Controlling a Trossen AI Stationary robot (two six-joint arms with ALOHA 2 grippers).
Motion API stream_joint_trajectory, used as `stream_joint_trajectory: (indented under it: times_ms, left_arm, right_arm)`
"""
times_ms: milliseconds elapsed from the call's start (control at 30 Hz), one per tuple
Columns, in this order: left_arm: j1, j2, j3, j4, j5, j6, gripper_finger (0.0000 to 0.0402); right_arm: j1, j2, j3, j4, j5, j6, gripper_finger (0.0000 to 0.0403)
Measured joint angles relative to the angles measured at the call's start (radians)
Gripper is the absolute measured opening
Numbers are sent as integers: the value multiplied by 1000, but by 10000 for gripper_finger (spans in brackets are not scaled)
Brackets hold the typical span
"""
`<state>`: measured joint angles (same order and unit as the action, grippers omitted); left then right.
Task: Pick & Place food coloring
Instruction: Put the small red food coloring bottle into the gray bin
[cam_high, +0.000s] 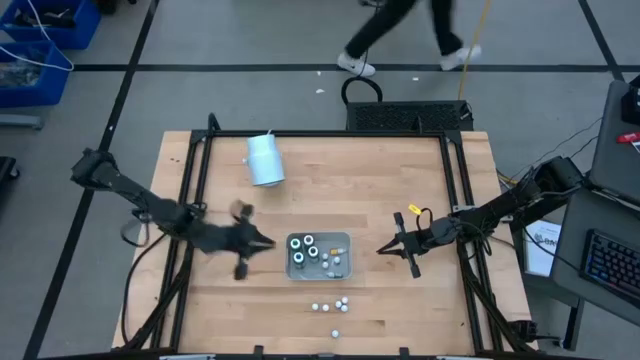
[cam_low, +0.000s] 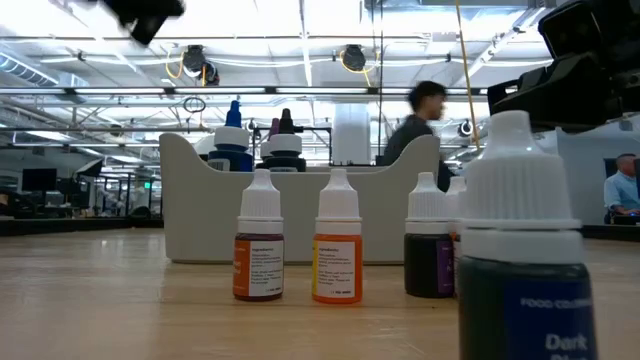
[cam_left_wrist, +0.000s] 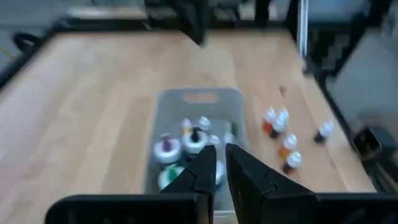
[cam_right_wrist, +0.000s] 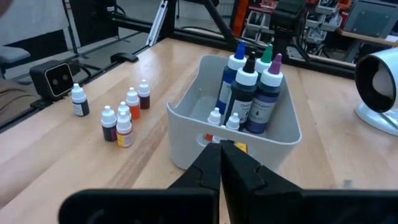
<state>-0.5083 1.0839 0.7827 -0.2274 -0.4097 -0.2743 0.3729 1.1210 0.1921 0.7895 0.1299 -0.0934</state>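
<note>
The food coloring is in two lots. Several tall dark bottles (cam_high: 306, 248) (cam_right_wrist: 249, 87) stand upright in the grey tray (cam_high: 345, 237), with small white-capped ones (cam_right_wrist: 224, 118) among them. More small bottles (cam_high: 330, 305) (cam_right_wrist: 124, 118) (cam_left_wrist: 280, 134) stand loose on the table near the tray, toward the near edge. My left gripper (cam_high: 268, 243) (cam_left_wrist: 222, 163) hangs above the table just left of the tray, shut to a slit, with nothing between its fingers. My right gripper (cam_high: 382, 250) (cam_right_wrist: 221, 152) hovers right of the tray, shut and empty, pointing at it.
A large white cylinder (cam_high: 265, 160) lies on its side at the far left of the table. A black frame (cam_high: 200, 160) runs along the table's edges. In the low view one small bottle (cam_low: 525, 250) stands close to the camera. A person walks beyond the far edge (cam_high: 400, 30).
</note>
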Motion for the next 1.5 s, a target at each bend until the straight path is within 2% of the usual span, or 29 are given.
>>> stream_joint_trajectory:
  times_ms: [200, 367, 500, 600, 733, 867, 1033, 1200, 1300, 1500]
  left_arm:
    - [-61, 550, 585, -513, 93, -44, 42]
    - [-78, 928, 1029, -781, 244, -3, 42]
    - [-81, 1137, 1297, -914, 287, 5, 49]
    - [-75, 1230, 1418, -990, 293, 6, 76]
    - [-60, 1267, 1448, -1000, 286, 7, 137]
    - [-43, 1268, 1415, -1000, 286, 10, 197]
    - [-22, 1270, 1350, -994, 287, 10, 237]
    - [-7, 1270, 1277, -941, 314, 18, 234]
    - [-5, 1270, 1269, -916, 355, 31, 221]
    - [-7, 1270, 1268, -878, 358, 33, 191]
  right_arm:
    - [0, -2, 0, 0, 0, -2, 1]
    - [0, -2, 0, 0, 0, 2, 1]
    - [0, -2, 0, 14, -2, 26, 1]
    - [1, -2, 0, 26, -3, 29, 1]
    - [2, -2, 1, 28, -3, 29, 0]
    - [2, -2, 1, 27, -3, 29, 0]
    - [2, -2, 1, 29, -2, 29, 0]
    - [2, -2, 1, 29, -2, 29, 0]
    - [2, -2, 1, 29, -1, 29, 0]
    - [2, -2, 1, 29, -1, 29, 0]
